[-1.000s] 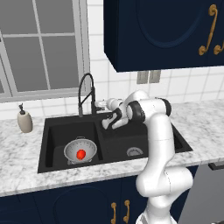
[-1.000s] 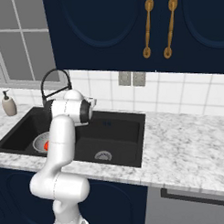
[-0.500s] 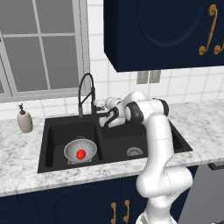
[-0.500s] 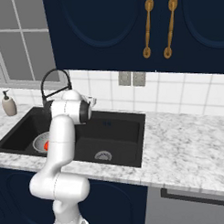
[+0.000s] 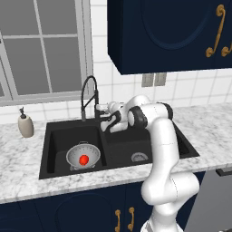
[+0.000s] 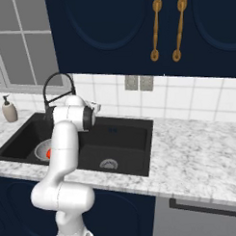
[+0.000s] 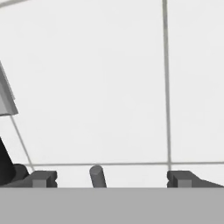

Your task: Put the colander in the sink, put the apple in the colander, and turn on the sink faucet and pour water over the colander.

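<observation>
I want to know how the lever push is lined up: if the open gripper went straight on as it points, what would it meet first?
Probably the small dark grey lever of the thin black gooseneck faucet, which sits between the open gripper tips; beyond it is the white tiled wall. Depth is unclear.

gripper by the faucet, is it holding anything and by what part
Nothing is held. The gripper is open, its tips either side of the faucet's lever without closing on it.

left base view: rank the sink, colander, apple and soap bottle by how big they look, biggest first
1. sink, by far the largest
2. colander, sitting in the left basin
3. soap bottle, narrower than the colander, though it stands further back on the counter, so the gap is less sure
4. apple, smallest, inside the colander
</observation>
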Robot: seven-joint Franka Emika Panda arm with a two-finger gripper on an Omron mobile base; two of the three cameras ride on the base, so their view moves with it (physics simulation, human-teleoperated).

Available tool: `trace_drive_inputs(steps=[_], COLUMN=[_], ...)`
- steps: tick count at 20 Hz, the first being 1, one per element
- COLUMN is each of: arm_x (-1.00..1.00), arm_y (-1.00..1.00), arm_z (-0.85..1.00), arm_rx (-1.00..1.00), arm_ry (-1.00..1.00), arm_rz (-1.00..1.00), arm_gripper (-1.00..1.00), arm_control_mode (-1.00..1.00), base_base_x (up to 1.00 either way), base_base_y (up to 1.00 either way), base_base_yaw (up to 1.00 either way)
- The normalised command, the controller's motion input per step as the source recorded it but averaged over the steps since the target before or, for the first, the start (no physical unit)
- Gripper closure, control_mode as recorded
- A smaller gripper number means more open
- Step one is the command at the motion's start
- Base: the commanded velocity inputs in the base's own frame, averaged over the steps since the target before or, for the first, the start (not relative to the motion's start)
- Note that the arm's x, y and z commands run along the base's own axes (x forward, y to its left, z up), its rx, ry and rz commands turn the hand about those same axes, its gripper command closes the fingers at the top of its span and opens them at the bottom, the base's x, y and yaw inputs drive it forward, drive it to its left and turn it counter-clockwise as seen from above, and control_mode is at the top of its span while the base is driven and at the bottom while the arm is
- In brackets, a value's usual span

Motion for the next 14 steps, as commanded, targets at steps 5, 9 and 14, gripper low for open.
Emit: trace_drive_inputs(steps=[5, 9, 14], arm_x=[0.04, 0.01, 0.00], arm_y=[-0.07, -0.26, -0.29], arm_z=[0.00, 0.00, 0.00], arm_rx=[0.00, 0.01, 0.02], arm_ry=[0.00, 0.00, 0.00], arm_rz=[0.00, 0.00, 0.00], arm_gripper=[-1.00, -1.00, -1.00], arm_control_mode=[-1.00, -1.00, -1.00], base_base_x=[0.00, 0.00, 0.00], base_base_y=[0.00, 0.00, 0.00], base_base_yaw=[0.00, 0.00, 0.00])
